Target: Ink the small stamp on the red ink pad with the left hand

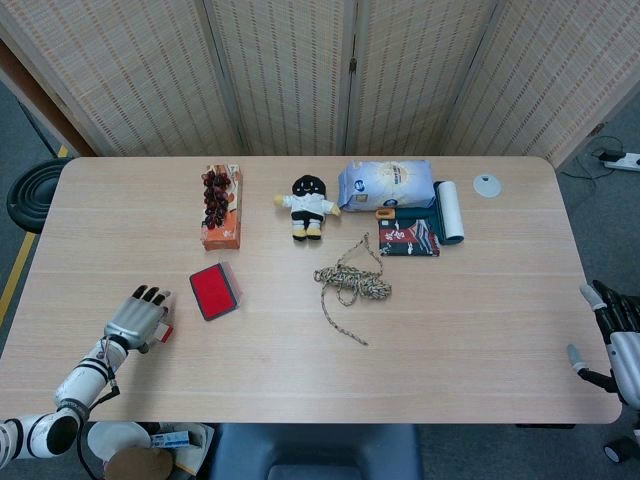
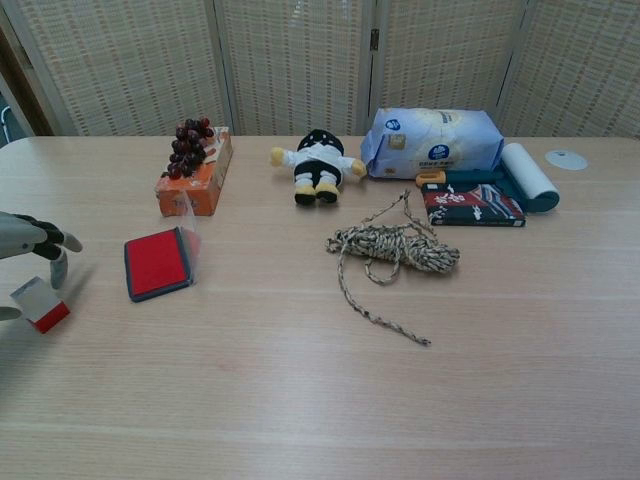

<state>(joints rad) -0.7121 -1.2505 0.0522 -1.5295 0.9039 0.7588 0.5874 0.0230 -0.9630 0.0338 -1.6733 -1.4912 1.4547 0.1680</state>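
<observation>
The small stamp [image 2: 38,303], a white block with a red base, lies on its side on the table near the front left; in the head view the stamp [image 1: 164,331] peeks out beside my fingers. My left hand [image 1: 138,317] hovers just over it with fingers spread, and a fingertip [image 2: 58,270] points down close to the stamp without gripping it. The left hand [image 2: 32,240] shows only partly in the chest view. The red ink pad [image 1: 215,291] lies open a short way right of the stamp, also seen as the ink pad [image 2: 157,262]. My right hand [image 1: 617,335] hangs open off the table's right edge.
An orange box topped with grapes [image 1: 221,206], a small doll [image 1: 308,206], a coiled rope [image 1: 350,283], a blue bag [image 1: 386,184], a booklet [image 1: 409,238] and a white roll [image 1: 451,210] lie across the far half. A white disc [image 1: 487,185] sits far right.
</observation>
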